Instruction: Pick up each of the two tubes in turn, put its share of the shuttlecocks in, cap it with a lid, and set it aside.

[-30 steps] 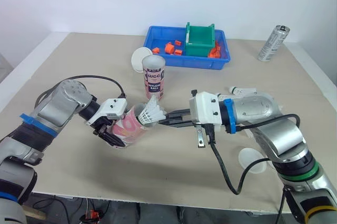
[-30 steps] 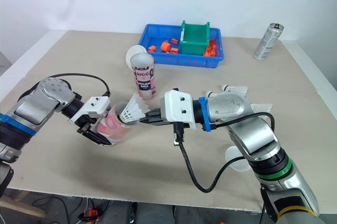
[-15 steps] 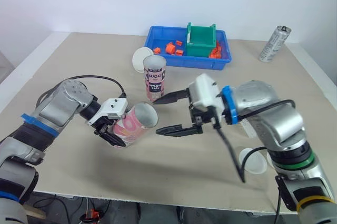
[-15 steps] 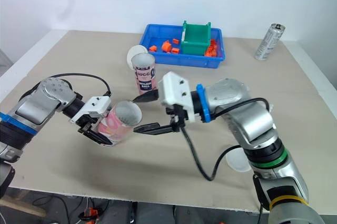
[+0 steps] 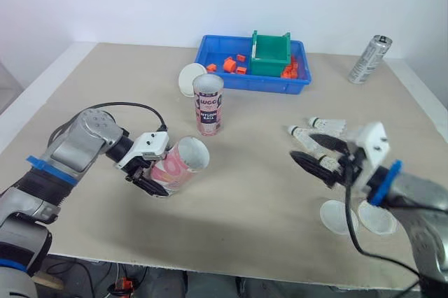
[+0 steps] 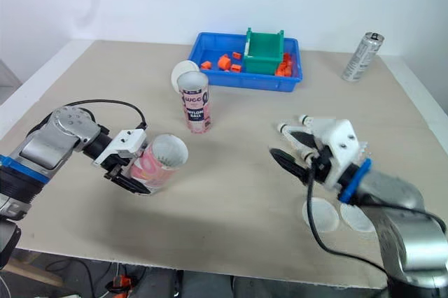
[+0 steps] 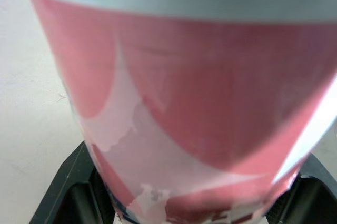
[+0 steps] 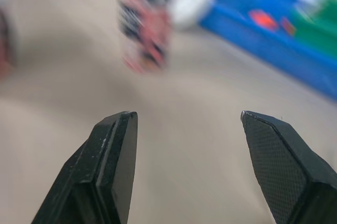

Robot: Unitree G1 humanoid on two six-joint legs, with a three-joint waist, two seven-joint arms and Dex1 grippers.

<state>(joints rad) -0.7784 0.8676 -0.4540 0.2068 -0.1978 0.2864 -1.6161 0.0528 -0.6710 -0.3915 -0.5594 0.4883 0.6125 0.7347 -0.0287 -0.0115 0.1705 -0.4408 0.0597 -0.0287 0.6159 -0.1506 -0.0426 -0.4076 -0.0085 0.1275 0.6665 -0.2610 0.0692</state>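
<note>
Left fingers clamp the pink tube, tilted low over the desk with its open mouth toward the right fingers, which stand wide apart and empty (loose shuttlecocks lie just beside them). A second tube stands upright near the blue tray; two lids lie by the right arm.

Upright tube behind the held tube, tray beyond, can far right, two lids front right.
</note>
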